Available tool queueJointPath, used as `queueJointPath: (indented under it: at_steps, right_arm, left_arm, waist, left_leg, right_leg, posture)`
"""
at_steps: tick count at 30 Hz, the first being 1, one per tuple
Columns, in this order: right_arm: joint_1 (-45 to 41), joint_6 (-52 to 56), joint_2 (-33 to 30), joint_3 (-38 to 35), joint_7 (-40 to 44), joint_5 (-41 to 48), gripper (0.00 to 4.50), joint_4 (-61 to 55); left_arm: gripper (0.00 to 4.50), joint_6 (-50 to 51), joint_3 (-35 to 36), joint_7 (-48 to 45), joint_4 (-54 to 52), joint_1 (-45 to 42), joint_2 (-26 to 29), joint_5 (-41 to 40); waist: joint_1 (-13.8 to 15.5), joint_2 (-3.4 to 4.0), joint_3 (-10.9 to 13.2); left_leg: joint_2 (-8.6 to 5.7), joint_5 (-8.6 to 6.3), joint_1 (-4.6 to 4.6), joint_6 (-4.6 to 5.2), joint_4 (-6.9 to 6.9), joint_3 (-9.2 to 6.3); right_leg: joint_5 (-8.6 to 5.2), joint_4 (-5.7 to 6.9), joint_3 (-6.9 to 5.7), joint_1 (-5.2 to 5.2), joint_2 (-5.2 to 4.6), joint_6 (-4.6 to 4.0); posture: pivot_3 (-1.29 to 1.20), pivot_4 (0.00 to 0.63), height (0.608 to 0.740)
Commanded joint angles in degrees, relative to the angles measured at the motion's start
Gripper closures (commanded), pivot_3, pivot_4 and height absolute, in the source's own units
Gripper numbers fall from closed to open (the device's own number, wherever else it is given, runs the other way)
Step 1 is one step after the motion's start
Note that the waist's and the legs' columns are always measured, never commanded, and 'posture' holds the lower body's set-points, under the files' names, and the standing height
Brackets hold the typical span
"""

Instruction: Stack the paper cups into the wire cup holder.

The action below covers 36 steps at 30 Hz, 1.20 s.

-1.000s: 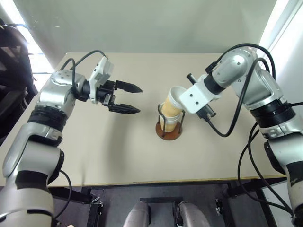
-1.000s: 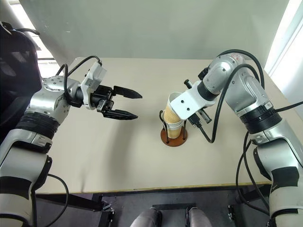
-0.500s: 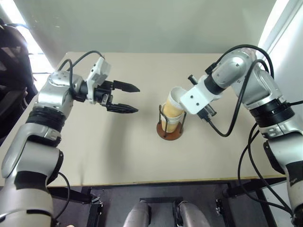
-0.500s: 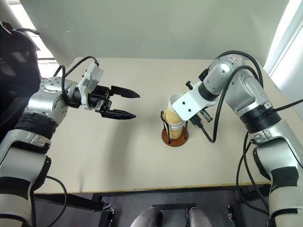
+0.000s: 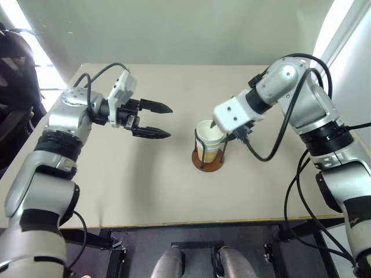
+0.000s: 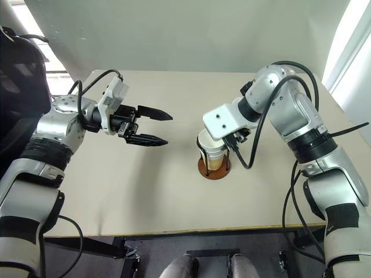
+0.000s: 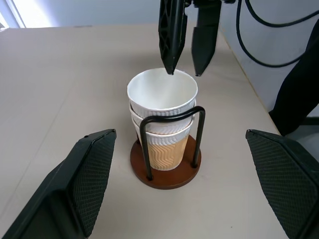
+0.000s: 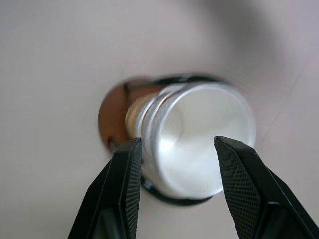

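Left wrist view: right gripper [image 7: 185, 69], jaws parted, hangs just above upright cups [image 7: 163, 117] nested in holder [image 7: 167, 167]; left gripper [image 5: 156, 120], open, in the foreground.

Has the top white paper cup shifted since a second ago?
Yes. The top white paper cup has dropped from its tilt toward the right end effector and now sits upright, nested in the black wire cup holder.

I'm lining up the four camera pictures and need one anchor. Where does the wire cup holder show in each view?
Left eye view: wire cup holder just right of centre, under the right gripper.
Right eye view: holder right of centre.
Left wrist view: centre, on the table.
Right wrist view: centre, seen from above.
Shared landmark: the stacked paper cups standing in it.
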Motion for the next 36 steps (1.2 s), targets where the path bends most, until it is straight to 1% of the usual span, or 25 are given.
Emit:
queueJointPath:
  at_steps: [1,4,6,9,11,14,17,18,20,23,25,29,32,36]
  right_arm:
    - [-0.53,8.98,-0.86,-7.44,-4.01,3.83,2.20,-1.74]
    - [3.45,19.75,-2.38,-15.20,-9.96,7.88,2.20,-3.20]
    - [6.33,24.41,-3.36,-19.36,-13.65,9.83,2.20,-3.85]
    - [9.74,27.12,-4.46,-22.47,-17.21,11.73,2.20,-3.39]
    - [12.04,27.01,-5.06,-24.44,-19.90,12.51,2.20,-0.77]
    - [13.95,24.51,-4.56,-27.22,-24.58,13.73,2.20,3.47]
    - [14.92,19.46,-1.94,-31.58,-31.56,15.67,2.20,9.25]
    - [15.22,19.65,-1.38,-32.48,-33.05,16.25,2.20,11.09]
    - [16.85,17.33,-0.11,-33.56,-36.05,16.59,2.20,13.71]
    - [18.31,13.68,1.11,-33.66,-37.79,16.95,2.20,17.04]
    - [18.18,10.16,1.38,-33.41,-39.33,16.18,2.20,19.92]
    - [17.46,3.90,2.07,-33.46,-42.63,15.37,2.20,25.86]
    - [16.97,1.01,2.62,-33.41,-43.88,15.81,2.20,29.40]
    - [16.52,-3.93,2.93,-32.36,-44.98,14.70,2.20,33.94]
  left_arm:
    - [0.00,2.19,8.36,0.74,3.86,-4.05,-2.14,1.70]
    - [0.00,5.61,15.29,6.48,5.71,-4.96,-2.79,2.18]
    - [0.00,8.42,18.30,7.51,5.74,-4.89,-2.24,3.12]
    - [0.00,7.55,20.26,7.89,5.99,-3.90,-1.58,6.92]
    - [0.00,4.37,20.65,8.86,6.97,-3.07,-1.21,10.64]
    - [0.00,4.05,22.12,11.12,8.98,-3.26,-1.27,13.57]
    - [0.00,3.31,24.62,15.90,10.38,-2.62,-1.50,15.33]
    - [0.00,2.12,25.75,17.93,10.33,-1.80,-1.80,15.63]
    - [0.00,3.32,28.99,21.62,10.40,-0.38,-2.78,14.55]
    - [0.00,4.96,32.92,27.73,10.77,1.40,-4.08,14.22]
    - [0.00,3.45,34.77,32.04,11.13,2.45,-4.75,15.06]
    - [0.00,-0.36,36.91,36.52,11.13,5.17,-4.98,16.45]
    - [0.00,-1.12,37.61,37.46,11.17,6.63,-4.88,17.07]
    - [0.00,-2.09,36.62,33.91,9.75,8.96,-5.49,18.23]
  waist:
    - [0.08,-0.03,0.01]
    - [0.08,-0.07,0.00]
    - [0.09,-0.07,0.00]
    - [-0.09,-0.07,0.00]
    - [-0.14,-0.07,0.00]
    - [-0.18,-0.07,0.00]
    - [-0.23,-0.06,0.00]
    - [-0.28,-0.06,0.00]
    - [-0.28,-0.06,0.00]
    - [-0.23,-0.06,0.00]
    - [-0.20,-0.05,0.01]
    - [-0.21,-0.05,0.00]
    - [-0.17,-0.05,0.00]
    - [-0.05,-0.05,0.00]
  left_leg:
    - [0.00,0.02,-0.04,-0.03,0.01,-0.01]
    - [-0.01,0.08,-0.04,-0.13,0.02,0.01]
    - [-0.01,0.15,-0.03,-0.25,0.00,0.02]
    - [0.00,0.19,-0.01,-0.32,-0.03,0.07]
    - [0.01,0.18,0.04,-0.30,-0.10,0.08]
    - [0.04,0.13,0.08,-0.17,-0.13,0.04]
    - [0.05,0.13,0.08,-0.07,-0.11,0.04]
    - [0.05,0.15,0.06,-0.06,-0.12,0.04]
    - [0.05,0.16,0.09,-0.04,-0.12,0.05]
    - [0.05,0.17,0.13,-0.02,-0.12,0.04]
    - [0.04,0.20,0.10,-0.01,-0.11,0.06]
    - [0.04,0.20,0.09,-0.01,-0.09,0.06]
    - [0.04,0.20,0.09,-0.01,-0.10,0.05]
    - [0.04,0.22,0.10,-0.04,-0.11,0.04]
  right_leg:
    - [-0.02,-0.02,0.00,-0.02,0.00,-0.05]
    - [-0.01,-0.03,0.01,-0.01,0.00,-0.05]
    - [0.01,-0.06,0.01,0.02,0.00,-0.01]
    - [0.16,-0.06,0.05,0.00,0.00,0.29]
    - [0.15,-0.04,0.05,0.00,0.02,0.31]
    - [0.15,0.02,0.05,-0.01,0.05,0.31]
    - [0.20,0.04,0.05,-0.04,0.05,0.32]
    - [0.23,0.04,0.06,-0.06,0.04,0.32]
    - [0.26,0.05,0.06,-0.05,0.05,0.32]
    - [0.30,0.05,0.05,0.01,0.05,0.34]
    - [0.37,0.03,0.05,-0.01,0.04,0.36]
    - [0.47,0.02,0.06,-0.02,0.04,0.37]
    - [0.50,0.03,0.05,-0.02,0.05,0.34]
    - [0.56,0.04,0.05,-0.02,0.05,0.29]
  posture:
    - [0.00,0.150,0.740]
    - [0.00,0.150,0.740]
    - [0.00,0.150,0.740]
    - [0.00,0.150,0.740]
    - [0.00,0.150,0.740]
    - [0.00,0.150,0.740]
    - [0.00,0.150,0.740]
    - [0.00,0.150,0.740]
    - [0.00,0.150,0.740]
    - [0.00,0.150,0.740]
    - [0.00,0.150,0.740]
    - [0.00,0.150,0.740]
    - [0.00,0.150,0.740]
    - [0.00,0.150,0.740]
